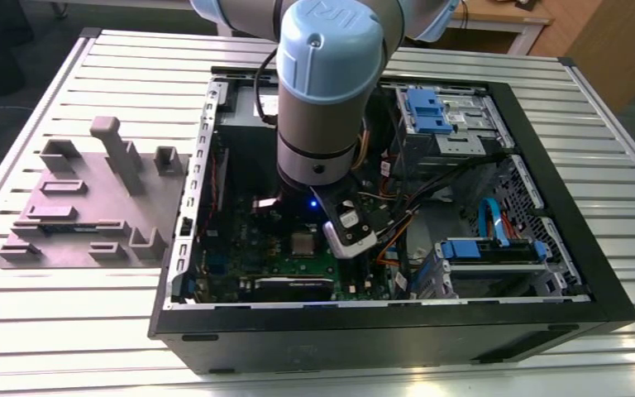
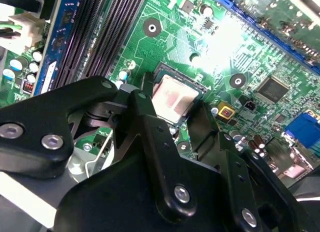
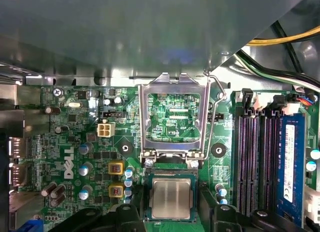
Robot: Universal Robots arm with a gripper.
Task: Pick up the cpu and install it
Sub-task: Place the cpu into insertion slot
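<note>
While inside the case (image 1: 384, 343), cpu (image 3: 171, 199) in its socket (image 3: 172, 172), gripper (image 2: 170, 104) astride.

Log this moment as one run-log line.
cpu in socket | load plate raised | gripper at cpu

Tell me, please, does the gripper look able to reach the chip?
Probably yes: the chip lies bare, the metal frame beside it stands flipped up, and the gripper hangs close above.

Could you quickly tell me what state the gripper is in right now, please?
Gripper: poised over the cpu, which lies in the socket; it is part open.
</note>
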